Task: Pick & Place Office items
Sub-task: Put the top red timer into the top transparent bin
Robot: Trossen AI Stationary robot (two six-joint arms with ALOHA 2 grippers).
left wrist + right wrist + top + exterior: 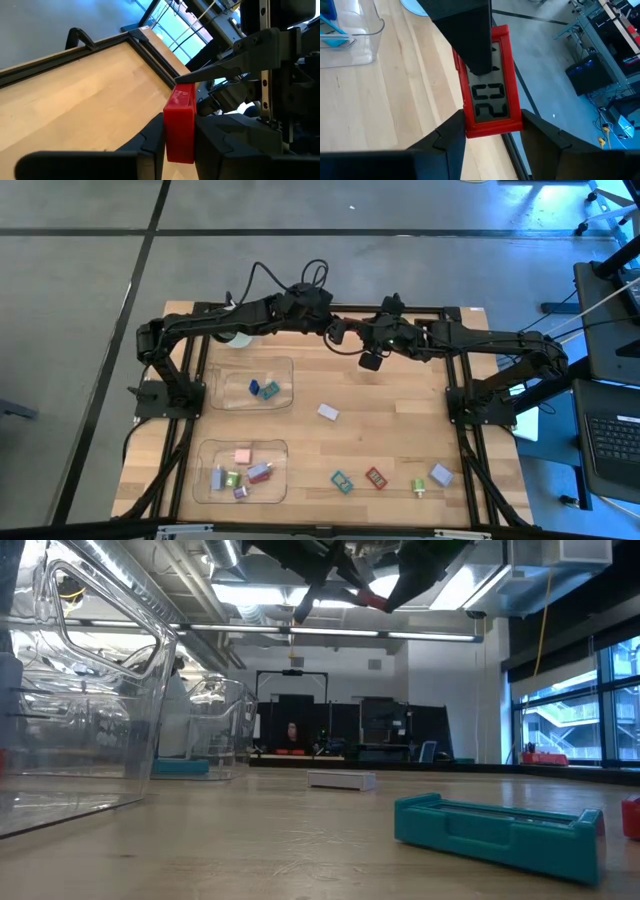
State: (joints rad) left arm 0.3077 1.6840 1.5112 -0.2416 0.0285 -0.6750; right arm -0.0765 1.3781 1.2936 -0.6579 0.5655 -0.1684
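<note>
Wooden tabletop (390, 435) under overhead view, workshop floor beyond. Nearest edge, 6 o'clock: a row of loose office items, teal piece (342, 481), red piece (376, 477), green piece (419, 488), lavender piece (441, 474); a white piece (328, 413) lies mid-table. At 7 o'clock the near clear tray (205, 485) holds several pieces, pink (242, 455) among them. At 9 o'clock the far clear tray (285, 375) holds teal-blue pieces (265, 389).

At 12 o'clock, aloft, both arms meet on one red digital clock (490, 85). Left gripper (179, 145) is clenched on its edge; right gripper (492, 132) grasps its lower end, long axis running between the two claws. Judged a handover: right claw must release.
</note>
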